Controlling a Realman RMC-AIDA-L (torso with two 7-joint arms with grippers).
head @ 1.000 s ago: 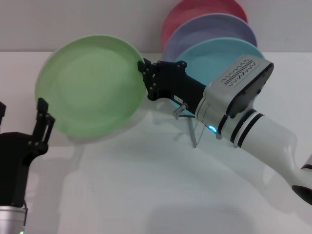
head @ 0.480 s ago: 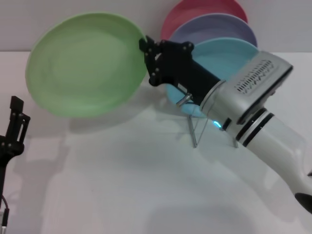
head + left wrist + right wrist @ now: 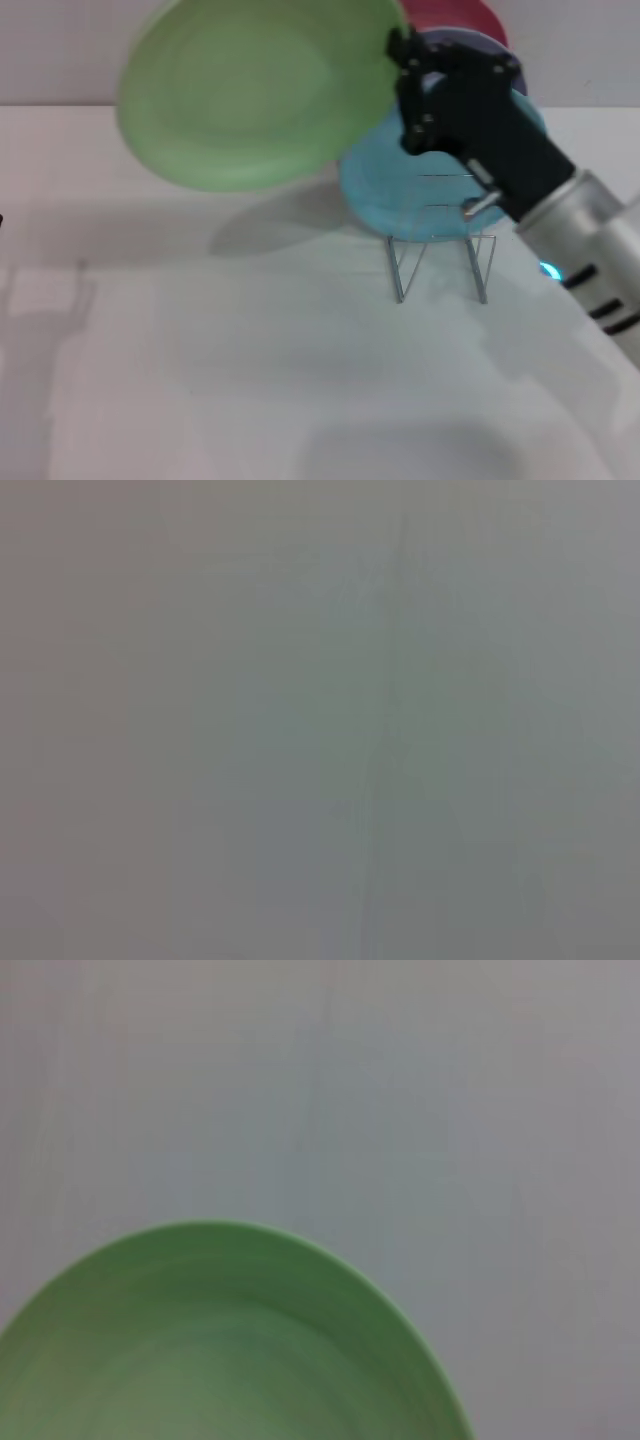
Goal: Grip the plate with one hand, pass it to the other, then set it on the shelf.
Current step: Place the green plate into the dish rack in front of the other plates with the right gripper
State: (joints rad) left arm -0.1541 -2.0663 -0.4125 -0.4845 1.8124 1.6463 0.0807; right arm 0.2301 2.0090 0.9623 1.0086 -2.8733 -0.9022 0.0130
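The light-green plate (image 3: 255, 90) hangs in the air at the upper middle of the head view, tilted toward me. My right gripper (image 3: 405, 60) is shut on its right rim and holds it up beside the rack. The plate also fills the lower part of the right wrist view (image 3: 220, 1350). The silver wire shelf (image 3: 440, 255) stands on the white table right of centre, partly behind the right arm. My left gripper is out of view; the left wrist view shows only a blank grey surface.
A turquoise plate (image 3: 385, 185) stands in the front of the rack, with a lavender plate (image 3: 470, 42) and a pink plate (image 3: 455, 18) behind it. The white table (image 3: 250, 370) spreads in front and to the left.
My right arm has lifted the green plate up and to the right, toward the rack. My left gripper has moved out of the head view at the left.
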